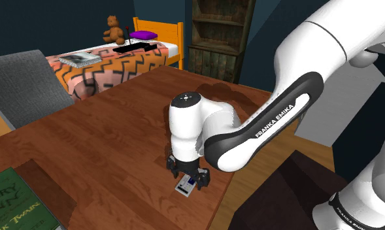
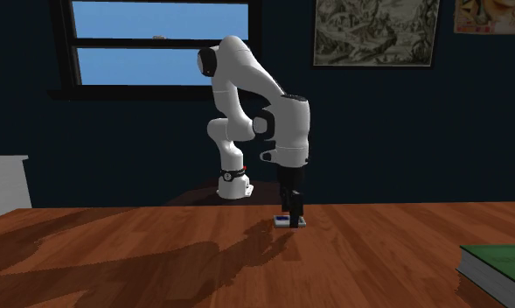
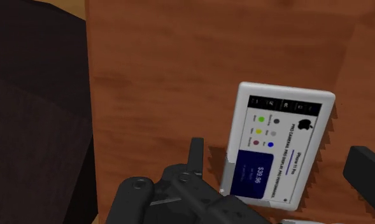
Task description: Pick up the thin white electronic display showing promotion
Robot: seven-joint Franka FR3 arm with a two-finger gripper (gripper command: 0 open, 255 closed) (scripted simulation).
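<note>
Dark wooden table [image 1: 86, 144] carries the thin white display [image 3: 268, 121], which lies flat near the table's edge, in the lower middle of the shoulder view, directly under the black gripper [image 3: 276, 153]. Its fingers [image 3: 364, 167] stand apart, one beside each long side of the display, and neither seems to touch it. The display's long axis runs across the line between the fingers, so I judge that closing would take it by its short width. Whether the fingers are already low enough, I cannot tell.
</note>
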